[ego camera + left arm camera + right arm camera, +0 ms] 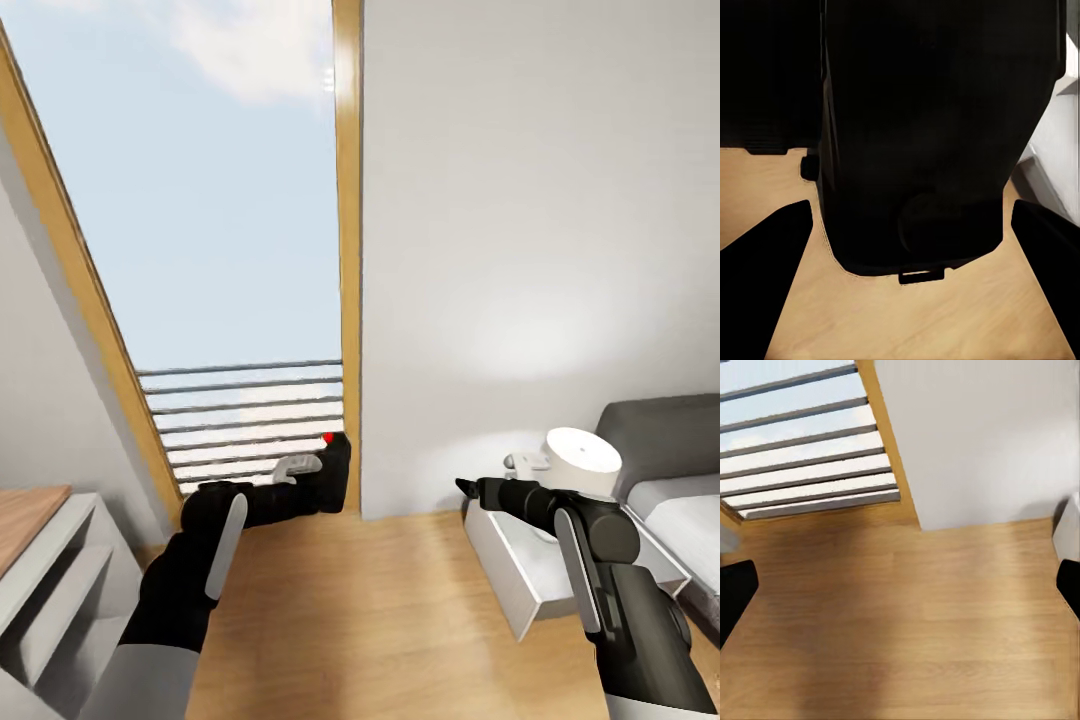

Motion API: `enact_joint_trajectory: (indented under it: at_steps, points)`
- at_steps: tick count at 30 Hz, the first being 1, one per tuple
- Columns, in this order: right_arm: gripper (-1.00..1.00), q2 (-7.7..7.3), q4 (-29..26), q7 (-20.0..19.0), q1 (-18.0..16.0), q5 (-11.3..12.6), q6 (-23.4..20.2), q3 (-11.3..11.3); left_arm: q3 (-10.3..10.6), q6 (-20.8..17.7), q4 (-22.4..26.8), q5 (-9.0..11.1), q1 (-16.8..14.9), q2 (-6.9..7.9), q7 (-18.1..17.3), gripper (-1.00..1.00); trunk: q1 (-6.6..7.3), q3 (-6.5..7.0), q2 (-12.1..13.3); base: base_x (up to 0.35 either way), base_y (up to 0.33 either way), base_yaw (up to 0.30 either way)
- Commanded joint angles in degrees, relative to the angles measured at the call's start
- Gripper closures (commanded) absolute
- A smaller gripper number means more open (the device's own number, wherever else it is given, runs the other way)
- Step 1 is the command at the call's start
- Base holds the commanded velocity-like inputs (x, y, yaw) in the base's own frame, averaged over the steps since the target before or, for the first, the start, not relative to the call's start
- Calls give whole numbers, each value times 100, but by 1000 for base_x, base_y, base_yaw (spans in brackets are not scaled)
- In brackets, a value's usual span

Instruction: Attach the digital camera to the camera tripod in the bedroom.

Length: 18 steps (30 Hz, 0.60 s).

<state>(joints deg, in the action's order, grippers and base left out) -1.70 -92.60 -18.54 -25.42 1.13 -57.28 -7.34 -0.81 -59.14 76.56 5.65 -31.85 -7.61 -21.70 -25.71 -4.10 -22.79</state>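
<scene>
The digital camera (336, 468), black with a red button (328, 437) on top, hangs in the air in front of the tall window, with my left gripper (312, 486) shut on it. In the left wrist view its dark body (922, 135) sits between the two fingers (765, 255). My right gripper (466, 487) is held out over the wood floor to the right, open with only floor between its fingers (733, 594). The camera tripod is out of view.
A tall window with an oak frame (348, 250) and grey railing bars (245, 410) stands ahead. A white nightstand (520, 570) with a round white lamp (582, 460) and a grey bed (665, 470) lie to the right. White shelves (50, 580) stand at the left.
</scene>
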Motion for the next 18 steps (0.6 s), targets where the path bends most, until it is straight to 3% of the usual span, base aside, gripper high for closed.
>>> enact_joint_trajectory:
  at_steps: [1,18]
  points:
    - [-100,0,-4,-9,-7,10,-29,-4,-8,-44,4,69,-6,-3,25,100,-7,-13,-13,324,2,-267]
    - [-100,8,-4,-9,-7,10,-29,-4,-7,-44,2,72,-6,-4,25,100,-7,-13,-13,325,-69,-267]
